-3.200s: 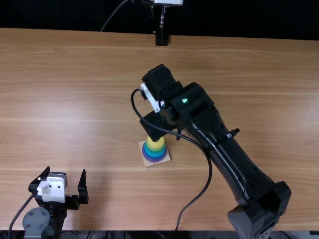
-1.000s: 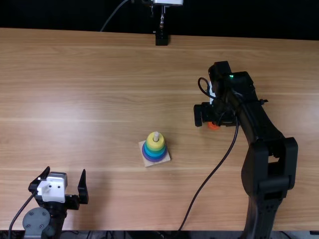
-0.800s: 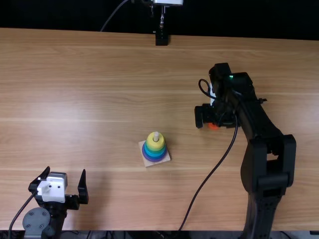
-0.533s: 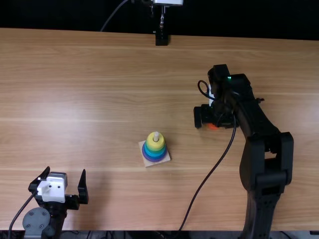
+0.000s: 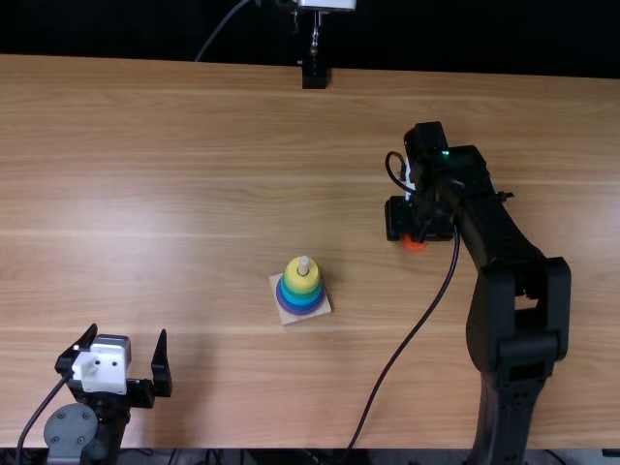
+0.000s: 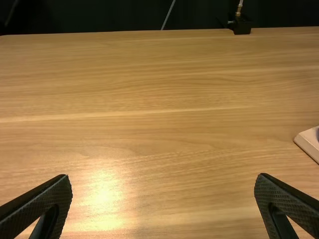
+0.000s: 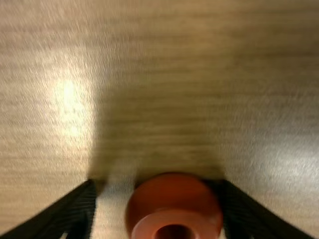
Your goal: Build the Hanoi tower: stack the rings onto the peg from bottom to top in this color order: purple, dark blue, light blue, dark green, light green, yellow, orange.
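In the top view my left gripper (image 5: pixel 128 337) rests open at the lower left; from its wrist my left gripper (image 6: pixel 163 199) has its fingers wide apart over bare wood. Right of the middle, my right gripper (image 5: pixel 421 235) is low over the orange ring (image 5: pixel 414 245). Seen from its wrist, my right gripper (image 7: pixel 157 199) is open around the orange ring (image 7: pixel 174 204); one finger is against or very near the ring, with a gap at the other. The stack (image 5: pixel 301 286) on the peg (image 5: pixel 303 264) runs from purple through blues up to yellow.
The stack's square wooden base (image 5: pixel 288 317) sits near the table's middle, left of the right arm; its corner (image 6: pixel 310 141) shows in the left wrist view. The right arm's cable loops over the table between base and arm. A black mount (image 5: pixel 314 76) stands at the far edge.
My right gripper has moved from above the stack over to the orange ring on the right, and its fingers have lately drawn closer together. The left arm is still.
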You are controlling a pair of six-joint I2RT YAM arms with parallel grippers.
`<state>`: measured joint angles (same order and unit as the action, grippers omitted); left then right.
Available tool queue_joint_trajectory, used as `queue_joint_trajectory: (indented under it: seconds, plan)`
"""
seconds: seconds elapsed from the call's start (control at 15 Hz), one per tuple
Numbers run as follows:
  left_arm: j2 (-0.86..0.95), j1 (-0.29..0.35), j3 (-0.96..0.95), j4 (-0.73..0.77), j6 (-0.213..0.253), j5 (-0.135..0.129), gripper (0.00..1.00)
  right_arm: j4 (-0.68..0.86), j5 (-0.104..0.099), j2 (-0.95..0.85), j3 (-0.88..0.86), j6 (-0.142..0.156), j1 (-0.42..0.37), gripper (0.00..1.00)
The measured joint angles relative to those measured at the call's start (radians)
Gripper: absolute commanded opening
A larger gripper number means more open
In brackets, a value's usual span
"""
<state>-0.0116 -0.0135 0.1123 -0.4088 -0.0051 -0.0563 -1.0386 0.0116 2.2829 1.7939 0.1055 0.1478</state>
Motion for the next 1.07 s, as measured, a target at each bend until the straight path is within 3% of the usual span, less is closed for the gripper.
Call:
queue_joint_trajectory:
  seconds: [0.6,0.8,1.07]
  plan:
    - [0.0,0.0,0.0,0.0,0.0,0.0,1.0,-0.009,-0.001,-0.069,-0.024,-0.008,0.0,0.0]
    - [0.0,0.0,0.0,-0.001,0.0,0.0,1.0,-0.032,-0.002,-0.221,-0.022,-0.074,0.021,0.0]
    - [0.0,0.0,0.0,0.0,0.0,0.0,1.0,-0.257,-0.001,-0.276,0.072,-0.153,0.174,0.0]
